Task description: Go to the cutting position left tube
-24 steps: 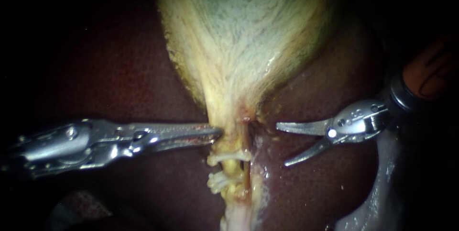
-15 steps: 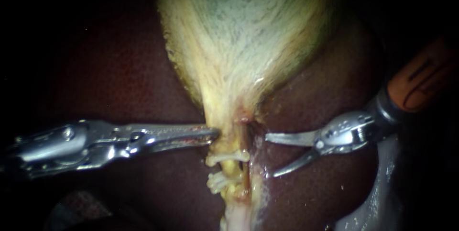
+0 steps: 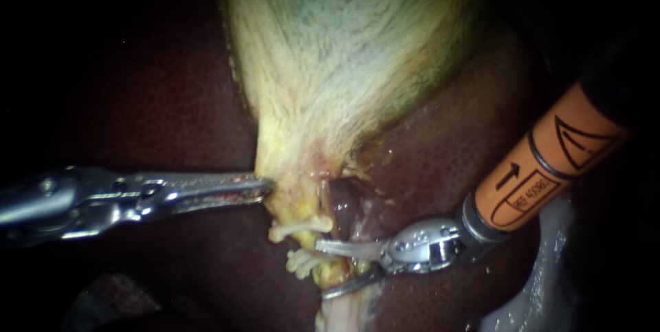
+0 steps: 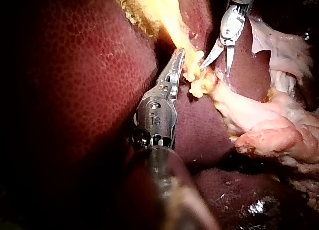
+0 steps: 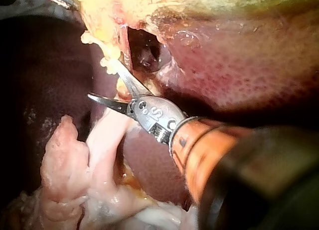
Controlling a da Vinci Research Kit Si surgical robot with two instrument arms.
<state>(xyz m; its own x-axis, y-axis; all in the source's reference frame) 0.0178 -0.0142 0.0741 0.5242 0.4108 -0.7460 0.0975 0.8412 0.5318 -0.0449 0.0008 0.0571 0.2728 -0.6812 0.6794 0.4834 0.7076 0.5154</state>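
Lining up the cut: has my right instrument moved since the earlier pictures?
Yes. The right instrument has advanced leftward to the white clips, its open jaws now beside them.

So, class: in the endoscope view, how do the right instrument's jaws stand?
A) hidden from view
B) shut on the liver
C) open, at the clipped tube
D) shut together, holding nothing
C: a clear gap shows between the jaws of the right instrument, which lie at the tube by its white clips.
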